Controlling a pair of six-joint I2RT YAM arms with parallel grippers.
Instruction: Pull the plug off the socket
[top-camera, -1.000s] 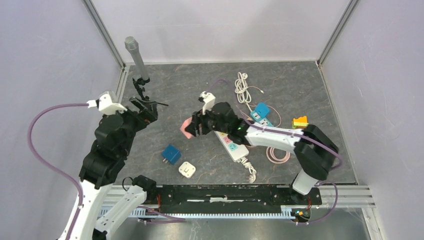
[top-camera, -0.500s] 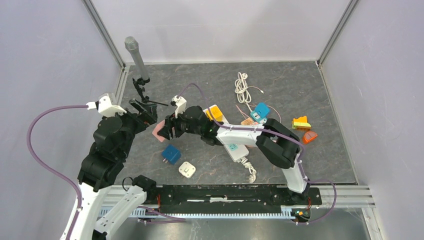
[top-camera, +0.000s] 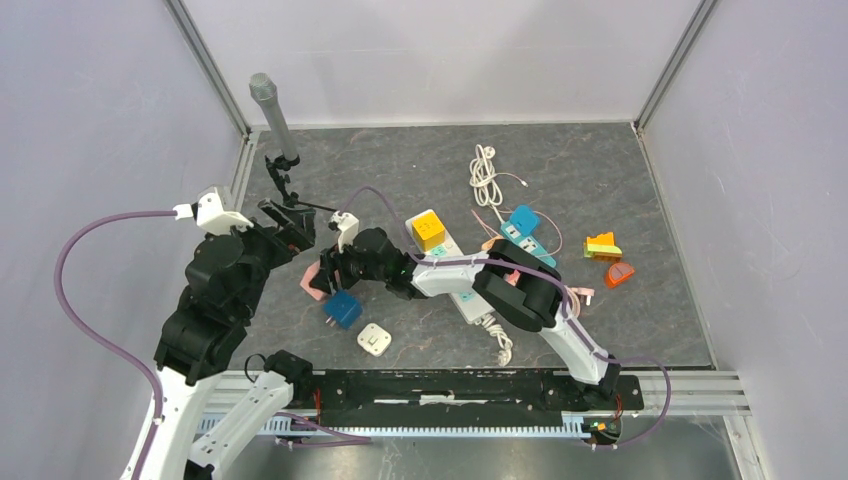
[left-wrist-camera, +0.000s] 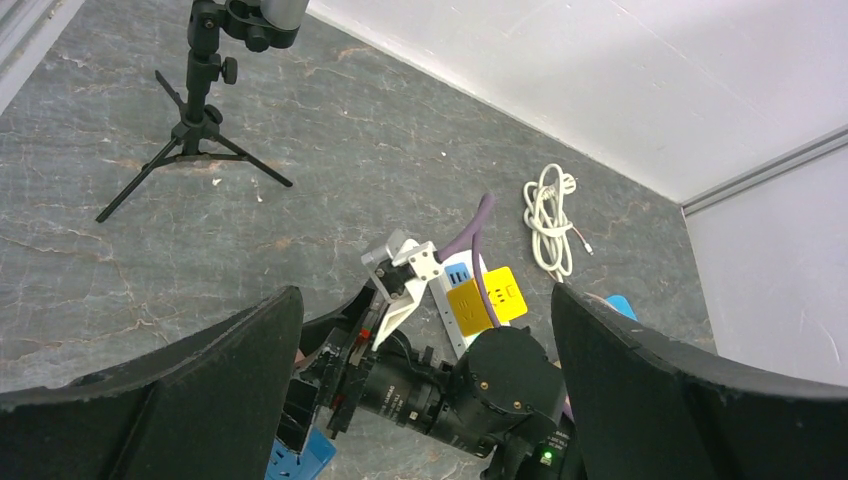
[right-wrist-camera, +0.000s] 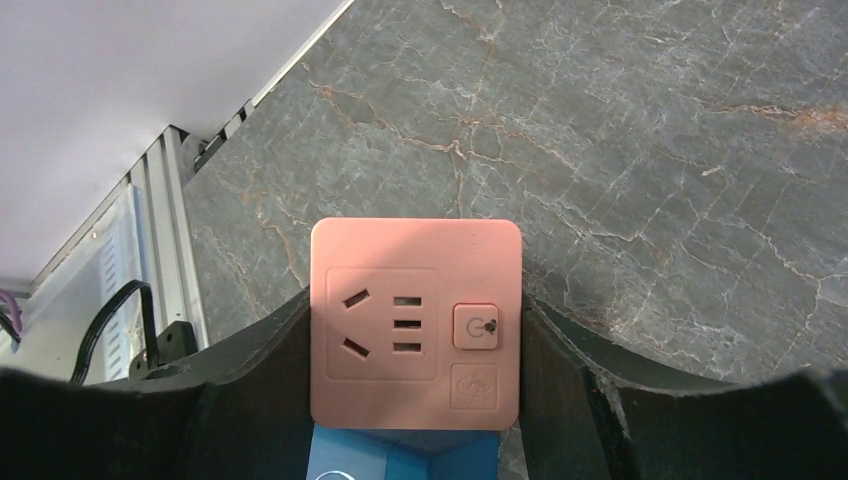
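One plug freed, release pending.
Pink plug (right-wrist-camera: 415, 325) is gripped in the right jaws, left of the power strip (top-camera: 465, 300); yellow plug (top-camera: 428, 229) judged seated there; left jaws spread, empty.

The pink plug (right-wrist-camera: 415, 325) covers most of the blue plug (right-wrist-camera: 405, 465).

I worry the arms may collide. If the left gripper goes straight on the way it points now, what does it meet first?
Most likely the right arm's wrist, lying just ahead between the open jaws of the left gripper; depth is unclear.
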